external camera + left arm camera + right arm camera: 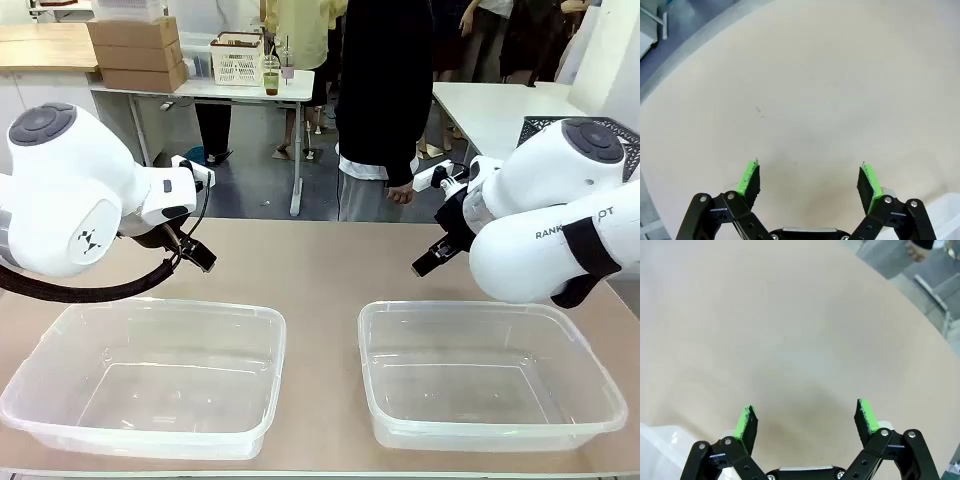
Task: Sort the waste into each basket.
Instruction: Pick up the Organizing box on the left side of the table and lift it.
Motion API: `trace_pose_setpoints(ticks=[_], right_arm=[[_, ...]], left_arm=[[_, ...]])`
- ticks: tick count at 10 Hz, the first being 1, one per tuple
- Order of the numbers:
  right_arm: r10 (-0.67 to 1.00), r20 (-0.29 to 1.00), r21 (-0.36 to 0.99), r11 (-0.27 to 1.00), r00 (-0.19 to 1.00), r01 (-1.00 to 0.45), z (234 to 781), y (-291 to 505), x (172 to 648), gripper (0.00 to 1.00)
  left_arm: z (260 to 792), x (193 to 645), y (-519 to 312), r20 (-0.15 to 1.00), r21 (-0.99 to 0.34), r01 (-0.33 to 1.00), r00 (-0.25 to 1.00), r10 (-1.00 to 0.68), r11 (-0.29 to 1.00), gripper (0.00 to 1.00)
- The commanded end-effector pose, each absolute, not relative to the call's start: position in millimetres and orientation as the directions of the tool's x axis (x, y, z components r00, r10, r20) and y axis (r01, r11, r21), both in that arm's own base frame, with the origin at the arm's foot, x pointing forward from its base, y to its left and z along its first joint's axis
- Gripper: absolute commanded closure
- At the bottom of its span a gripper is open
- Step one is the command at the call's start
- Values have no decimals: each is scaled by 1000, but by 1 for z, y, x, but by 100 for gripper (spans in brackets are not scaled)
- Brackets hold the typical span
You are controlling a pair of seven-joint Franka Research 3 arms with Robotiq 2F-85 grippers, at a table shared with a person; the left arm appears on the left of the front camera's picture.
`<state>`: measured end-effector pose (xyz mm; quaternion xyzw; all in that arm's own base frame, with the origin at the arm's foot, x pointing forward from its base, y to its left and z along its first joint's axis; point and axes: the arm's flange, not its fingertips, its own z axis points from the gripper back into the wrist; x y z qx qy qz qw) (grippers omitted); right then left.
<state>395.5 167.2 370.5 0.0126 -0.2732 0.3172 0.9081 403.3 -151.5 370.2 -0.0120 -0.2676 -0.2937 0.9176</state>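
Two clear plastic tubs stand side by side at the near edge of the table, one on the left (40, 385) and one on the right (600, 385); both hold nothing. No cans or bottles are in view. My left gripper (197, 255) hangs above the table behind the left tub, open, with bare tabletop between its green pads (749, 177). My right gripper (432, 258) hovers behind the right tub, also open, over bare tabletop between its pads (865, 415). A corner of the right tub (655, 445) shows beside that gripper.
The tan table (320, 270) stretches from the tubs to the far edge. A person in black (385, 100) stands at the far side, one hand (400, 192) hanging down. Behind are white tables, cardboard boxes (135, 50) and a white crate (238, 58).
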Motion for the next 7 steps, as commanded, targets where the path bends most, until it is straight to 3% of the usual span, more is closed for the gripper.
trace_pose_setpoints(ticks=[1,7], right_arm=[[569,504,-150,798,649,-583,371,167,396,0],[569,504,-150,798,649,-583,371,167,396,0]], left_arm=[[370,403,-151,498,135,545,684,-533,827,0],[370,403,-151,498,135,545,684,-533,827,0]])
